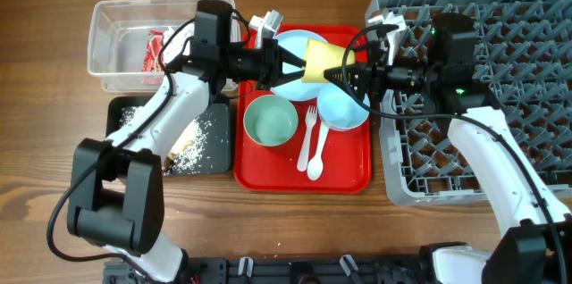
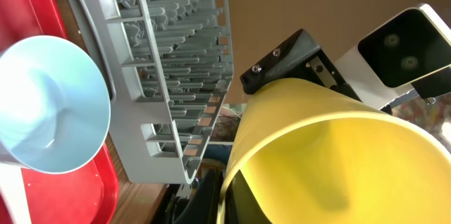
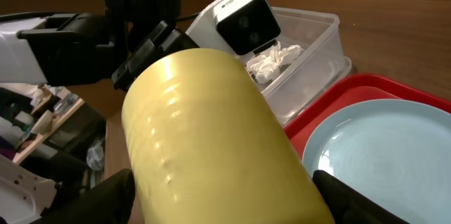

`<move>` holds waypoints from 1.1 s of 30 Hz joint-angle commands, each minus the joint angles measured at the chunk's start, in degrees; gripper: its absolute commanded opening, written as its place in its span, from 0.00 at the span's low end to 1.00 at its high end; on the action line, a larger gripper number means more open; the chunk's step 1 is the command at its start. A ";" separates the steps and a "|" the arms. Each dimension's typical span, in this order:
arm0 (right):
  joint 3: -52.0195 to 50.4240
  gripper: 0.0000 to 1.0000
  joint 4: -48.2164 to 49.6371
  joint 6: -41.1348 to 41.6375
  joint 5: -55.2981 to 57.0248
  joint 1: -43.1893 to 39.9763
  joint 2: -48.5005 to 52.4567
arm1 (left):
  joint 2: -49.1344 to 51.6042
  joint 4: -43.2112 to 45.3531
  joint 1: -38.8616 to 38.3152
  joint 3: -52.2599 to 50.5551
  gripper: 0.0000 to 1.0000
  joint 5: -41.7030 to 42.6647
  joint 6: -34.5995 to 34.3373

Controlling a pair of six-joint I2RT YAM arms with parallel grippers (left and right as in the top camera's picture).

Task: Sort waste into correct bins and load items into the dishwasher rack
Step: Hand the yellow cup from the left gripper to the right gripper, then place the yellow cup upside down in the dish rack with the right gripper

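Overhead: cup [image 1: 321, 59] seemingly passing between arms above tray [image 1: 268, 170]; right gripper [image 1: 337, 74] clasping cup, left gripper [image 1: 290, 66] hold unclear; keeping cup level, left releasing last.

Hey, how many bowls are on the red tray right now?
2. The pale green bowl sits on the red tray's left side; the small light blue bowl is on its right side, partly under the right gripper holding the yellow cup. No others show.
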 commanded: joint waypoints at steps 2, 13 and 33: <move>1.09 0.67 -0.48 0.07 3.30 -0.76 0.52 | -0.09 -0.02 -0.81 -0.48 0.04 3.58 1.77; 1.09 0.59 -0.68 0.07 -1.70 -0.76 0.52 | -0.09 0.02 -0.81 -0.48 0.12 3.56 1.79; 1.11 0.26 -13.55 0.00 15.10 -0.79 -3.15 | -0.17 -6.34 2.60 -0.48 0.52 -8.00 11.39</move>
